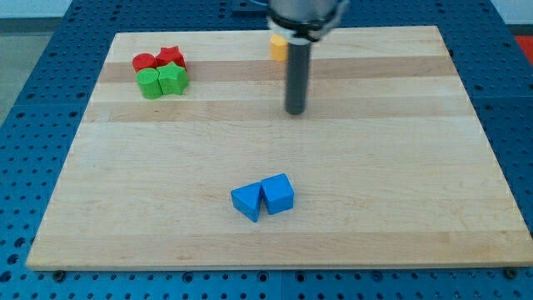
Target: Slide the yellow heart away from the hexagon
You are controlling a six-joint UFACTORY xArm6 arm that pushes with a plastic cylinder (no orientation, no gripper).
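Yellow block (277, 47) – heart or hexagon, I cannot tell – sits near the board's (400, 167) top edge, half hidden behind the arm; my tip (296, 111), a plain rod tool holding nothing, stands just below it – separation looks not yet done

Robotics lab, blue perforated bench (50, 100), wooden board (375, 167), robot arm (305, 17) overhead

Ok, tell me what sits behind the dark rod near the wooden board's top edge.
A yellow block peeks out at the dark rod's left; most of it is covered, so its shape is unclear.
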